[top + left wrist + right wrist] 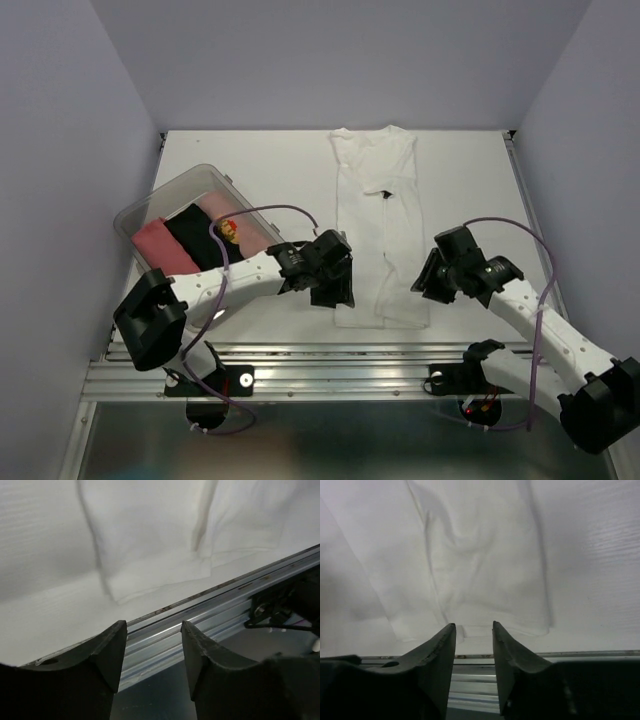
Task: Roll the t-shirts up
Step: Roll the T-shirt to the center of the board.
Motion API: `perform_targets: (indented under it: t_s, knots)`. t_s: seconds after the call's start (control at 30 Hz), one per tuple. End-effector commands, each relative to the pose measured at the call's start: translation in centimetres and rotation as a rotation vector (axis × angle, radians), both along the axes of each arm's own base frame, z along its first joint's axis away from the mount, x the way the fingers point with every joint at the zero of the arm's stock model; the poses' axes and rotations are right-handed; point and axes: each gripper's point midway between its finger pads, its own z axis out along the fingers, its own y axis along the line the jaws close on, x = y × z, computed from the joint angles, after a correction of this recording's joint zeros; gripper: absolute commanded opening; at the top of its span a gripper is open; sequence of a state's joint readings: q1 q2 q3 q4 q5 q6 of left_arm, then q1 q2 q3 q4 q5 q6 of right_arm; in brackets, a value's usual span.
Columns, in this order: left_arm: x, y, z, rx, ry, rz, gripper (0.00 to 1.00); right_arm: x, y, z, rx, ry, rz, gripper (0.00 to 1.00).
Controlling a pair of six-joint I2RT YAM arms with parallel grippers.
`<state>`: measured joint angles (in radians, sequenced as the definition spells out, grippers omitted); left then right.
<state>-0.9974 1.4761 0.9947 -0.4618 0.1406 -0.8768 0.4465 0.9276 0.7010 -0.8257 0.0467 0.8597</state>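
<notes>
A plain white t-shirt [378, 240] lies flat on the table, folded into a long narrow strip with a small dark neck label [386, 193] showing. My left gripper [336, 284] hovers by the strip's near left corner, open and empty. My right gripper [424, 282] hangs by the near right corner, also open and empty. In the left wrist view the open gripper [152, 627] frames the metal rail, with the white t-shirt's hem [160, 555] beyond. In the right wrist view the gripper [473, 626] is open just short of the white t-shirt's near hem [485, 565]. More t-shirts, salmon-pink [163, 247], black [197, 238] and pale with a red-yellow print [231, 229], lie in the tub.
A clear plastic tub [182, 189] stands at the left of the table, beside the left arm. A ribbed metal rail [340, 365] runs along the table's near edge. Grey walls close in the table at the back and both sides.
</notes>
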Motion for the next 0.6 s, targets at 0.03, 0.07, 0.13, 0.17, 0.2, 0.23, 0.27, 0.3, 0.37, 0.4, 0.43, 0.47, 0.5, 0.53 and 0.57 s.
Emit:
perform_targets:
  t_s: [0.03,0.07,0.13,0.17,0.2,0.23,0.27,0.3,0.37,0.4,0.43,0.47,0.5,0.53,0.57]
  knots:
    - [3.5,-1.9,3.9,-0.061,-0.164,0.005,0.06,2.5,1.9,-0.4,0.034,-0.036,0.049,0.16]
    - [3.9,-2.4,3.1,-0.051,-0.157,0.007,0.0,2.8,2.7,-0.5,0.067,-0.042,0.079,0.12]
    - [4.4,-2.8,2.2,-0.036,-0.156,0.017,0.0,2.9,3.8,-0.4,0.103,-0.039,0.136,0.09]
    - [4.5,-3.0,1.3,-0.023,-0.145,0.02,0.0,2.9,4.2,-0.7,0.088,-0.027,0.154,0.1]
    - [4.6,-3.2,0.8,-0.028,-0.146,0.023,0.0,3.0,4.3,-0.7,0.073,-0.03,0.168,0.11]
    - [4.7,-3.2,0.4,-0.023,-0.141,0.029,0.0,2.7,5.0,-0.4,0.056,-0.033,0.205,0.17]
    - [4.6,-3.2,-0.2,-0.014,-0.13,0.034,0.0,2.7,4.8,-0.6,0.017,-0.034,0.208,0.21]
    - [4.5,-3.0,-0.7,-0.011,-0.117,0.046,0.0,2.4,5.0,-0.8,0.002,-0.029,0.233,0.26]
    - [4.3,-2.7,-1.3,0.0,-0.107,0.065,0.0,1.9,5.3,-1.2,-0.007,-0.015,0.256,0.31]
    - [4.1,-2.3,-1.4,0.002,-0.099,0.077,0.0,1.7,5.5,-1.6,-0.013,-0.005,0.267,0.35]
    - [4.1,-2.1,-1.4,0.004,-0.099,0.089,0.0,1.7,5.5,-1.8,-0.016,-0.001,0.269,0.37]
    - [4.2,-1.8,-1.2,0.006,-0.11,0.102,0.0,1.3,5.9,-2.1,-0.02,0.003,0.296,0.39]
    - [4.1,-1.4,-1.3,0.013,-0.102,0.113,0.0,1.1,6.1,-2.4,-0.025,0.013,0.307,0.41]
    - [4.0,-1.2,-1.3,0.014,-0.1,0.117,0.0,0.9,6.4,-2.6,-0.028,0.018,0.318,0.42]
    - [4.1,-0.9,-1.1,0.01,-0.101,0.125,0.0,0.6,6.6,-3.0,-0.033,0.026,0.333,0.43]
